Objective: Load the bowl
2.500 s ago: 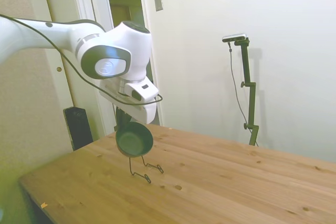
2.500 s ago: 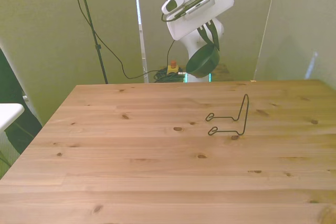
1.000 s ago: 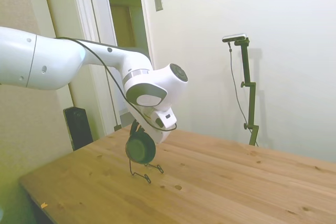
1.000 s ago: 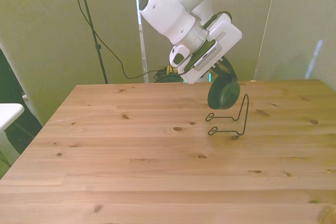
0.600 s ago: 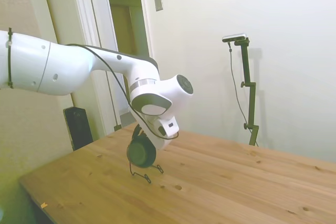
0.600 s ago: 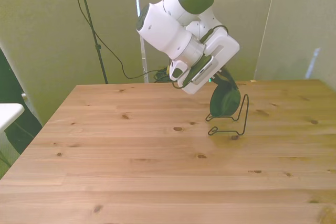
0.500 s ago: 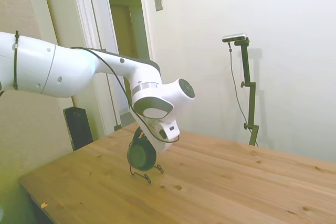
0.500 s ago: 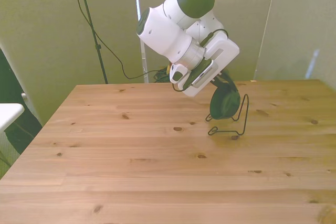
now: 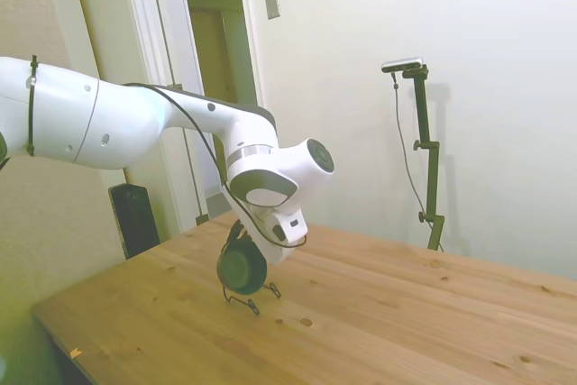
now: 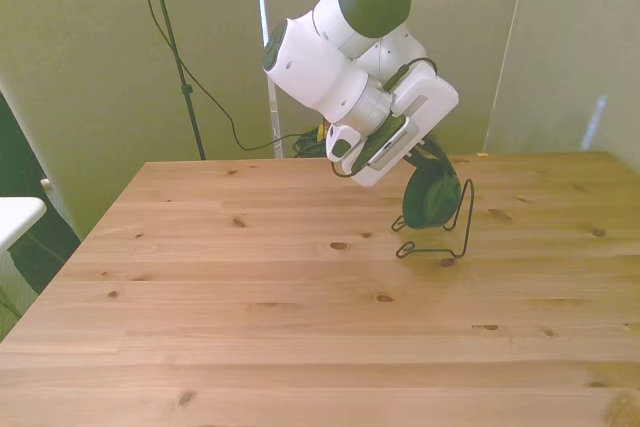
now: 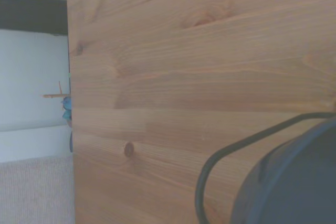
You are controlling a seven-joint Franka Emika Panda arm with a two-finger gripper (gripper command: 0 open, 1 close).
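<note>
Dark green bowl (image 10: pixel 430 197) held on edge against wire rack (image 10: pixel 452 232).

Gripper fingers: partly visible in the side view between the bowl (image 9: pixel 241 270) and the wrist housing; in the front view they show between the white hand and the bowl, but their spread cannot be read.
Bowl: its upper edge is covered by the arm in the front view (image 10: pixel 428 197); in the wrist view it is a dark blur cut off at the picture's corner (image 11: pixel 294 187).
Wire rack: partly behind the bowl in the side view (image 9: pixel 245 298); only one blurred loop shows in the wrist view (image 11: pixel 215 166).
Table: cut off by the edges in both room views (image 10: pixel 250 327).
</note>
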